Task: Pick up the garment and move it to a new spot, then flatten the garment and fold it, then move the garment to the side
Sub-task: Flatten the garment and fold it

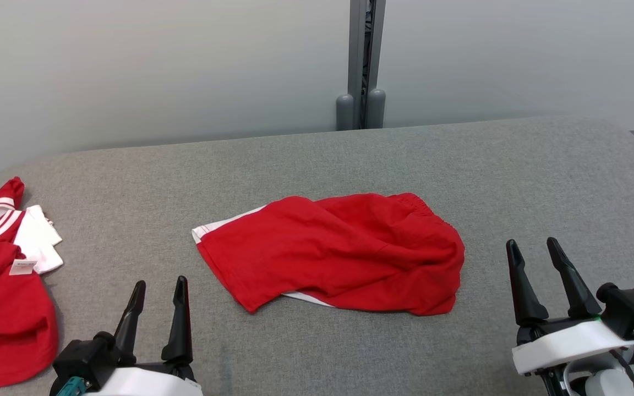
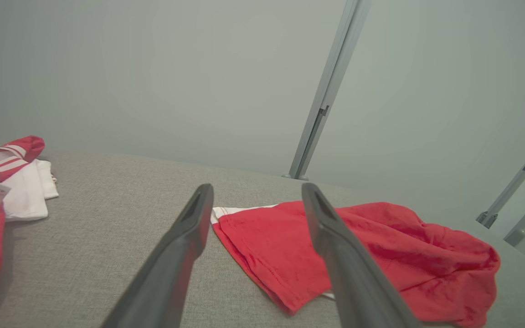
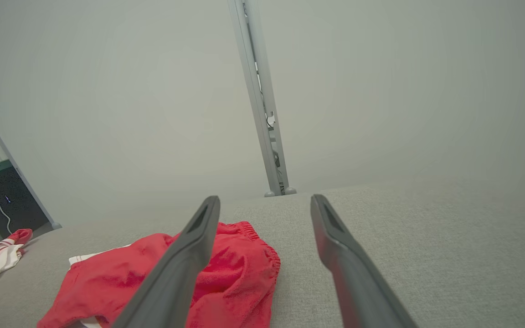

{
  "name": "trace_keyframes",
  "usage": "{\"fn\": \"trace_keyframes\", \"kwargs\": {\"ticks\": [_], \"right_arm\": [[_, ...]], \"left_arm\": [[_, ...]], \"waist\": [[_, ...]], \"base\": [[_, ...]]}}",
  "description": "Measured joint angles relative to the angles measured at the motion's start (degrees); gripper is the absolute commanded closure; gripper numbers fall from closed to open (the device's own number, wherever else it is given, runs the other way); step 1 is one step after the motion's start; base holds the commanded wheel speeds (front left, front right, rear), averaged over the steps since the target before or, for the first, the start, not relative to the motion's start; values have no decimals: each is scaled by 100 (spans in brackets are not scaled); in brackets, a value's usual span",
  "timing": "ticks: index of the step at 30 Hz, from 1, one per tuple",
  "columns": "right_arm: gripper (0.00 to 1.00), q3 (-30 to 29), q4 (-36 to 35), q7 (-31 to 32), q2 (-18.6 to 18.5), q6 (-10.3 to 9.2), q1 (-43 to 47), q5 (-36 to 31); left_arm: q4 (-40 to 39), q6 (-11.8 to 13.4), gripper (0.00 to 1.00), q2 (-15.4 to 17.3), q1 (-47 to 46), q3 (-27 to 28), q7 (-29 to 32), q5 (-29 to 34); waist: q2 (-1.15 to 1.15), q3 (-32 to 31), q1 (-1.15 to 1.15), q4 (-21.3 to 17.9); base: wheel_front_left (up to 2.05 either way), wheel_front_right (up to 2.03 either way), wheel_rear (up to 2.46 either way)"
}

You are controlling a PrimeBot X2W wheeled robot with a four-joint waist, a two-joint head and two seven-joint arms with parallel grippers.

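Left gripper between red jersey and garment

Left of the left tool, we saw the red-and-white jersey cut off by the picture's edge, its tag too small to read. One finger of the right tool hid part of the red garment.

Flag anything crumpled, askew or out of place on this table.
The red shorts lie rumpled and skewed mid-table, white trim peeking out beneath. A red and white garment sits heaped at the left edge of the grey table. Nothing looks damaged or spilled.
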Motion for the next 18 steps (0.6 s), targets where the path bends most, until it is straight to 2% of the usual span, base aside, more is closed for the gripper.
{"fn": "trace_keyframes", "kwargs": {"ticks": [5, 9, 18], "right_arm": [[0, 77, 116, 0, -15, 0, -139, 38], [0, 207, 501, 36, -82, 0, -235, 152], [0, 593, 1273, 703, -183, 0, -314, 488]], "left_arm": [[44, -23, 0, -22, -5, -12, 0, 20], [90, -57, 0, -34, -12, -52, 0, 24], [181, -107, 0, -35, -35, -81, 0, 11]], "waist": [[0, -4, 0, 38], [0, 3, 0, 123], [0, 74, 0, 459]], "base": [[0, 0, 0], [0, 0, 0], [0, 0, 0]]}}
